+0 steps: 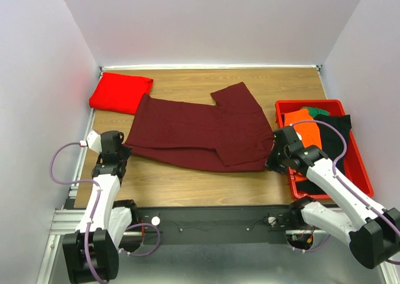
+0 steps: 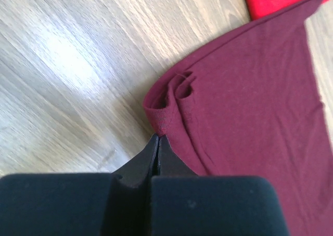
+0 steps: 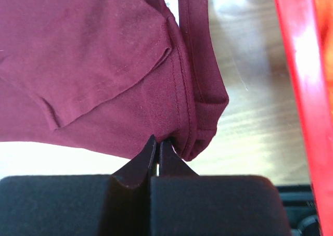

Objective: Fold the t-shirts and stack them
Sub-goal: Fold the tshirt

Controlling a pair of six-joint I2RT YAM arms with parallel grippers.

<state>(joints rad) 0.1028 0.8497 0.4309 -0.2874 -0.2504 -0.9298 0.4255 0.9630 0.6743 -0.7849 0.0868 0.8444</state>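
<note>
Tabletop of pale wood-grain board (image 1: 187,187) as reference for everything below.

Spread across its middle, from near left edge almost to right edge: large dark maroon shirt (image 1: 194,131) of soft cloth, short-sleeved and partly folded. One sleeve pointing toward far edge, another flap doubled over toward right edge.

At far-left corner of tabletop: bright red shirt (image 1: 120,92), folded into flat rectangle. Far-left tip of maroon shirt lapping over its edge.

Along right edge of tabletop: shallow red plastic rectangular bin (image 1: 309,102), loaded with orange cloth (image 1: 305,131), black cloth (image 1: 334,140) and scrap of green cloth (image 1: 312,111).

Left gripper (image 1: 127,147) low over near-left part of tabletop, at left corner of maroon shirt. From left wrist view, black fingers (image 2: 140,160) pressed flat together. Ribbed hem bunched into small folds right at their tips, pinched there as far as visible.

Right gripper (image 1: 270,164) low near right edge of tabletop, between maroon shirt and bin. From right wrist view, fingers (image 3: 138,163) likewise squeezed together, nipping stitched hem at right corner of maroon shirt. Corner of cloth drooping just beyond tips.

Small white label (image 3: 169,2) peeking out among maroon layers at top of that view. Bin wall running down its right side, bare tabletop between wall and cloth.
</note>
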